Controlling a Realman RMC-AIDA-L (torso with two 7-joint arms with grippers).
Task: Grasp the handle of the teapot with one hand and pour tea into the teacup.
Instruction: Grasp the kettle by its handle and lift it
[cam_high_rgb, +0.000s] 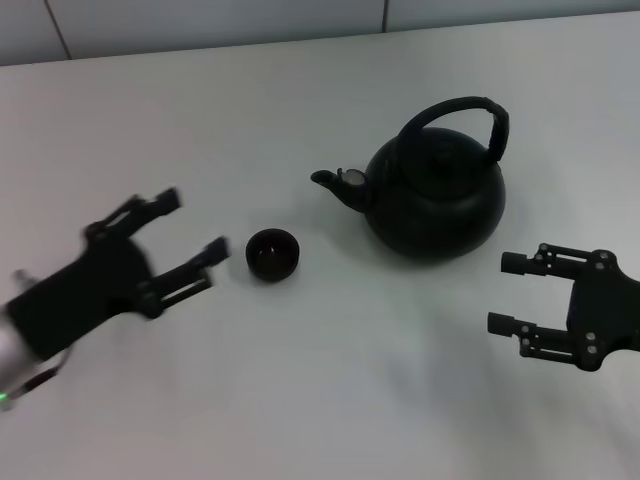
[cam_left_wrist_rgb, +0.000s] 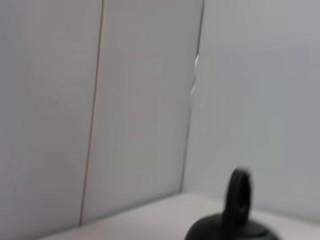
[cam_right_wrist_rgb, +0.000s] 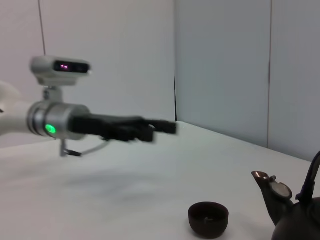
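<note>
Left gripper hovers left of the teacup, fingers spread, holding nothing. Teacup sits on the white table, just left of the teapot spout. Handle upright. Right gripper right of teacup, below teapot, released.
</note>
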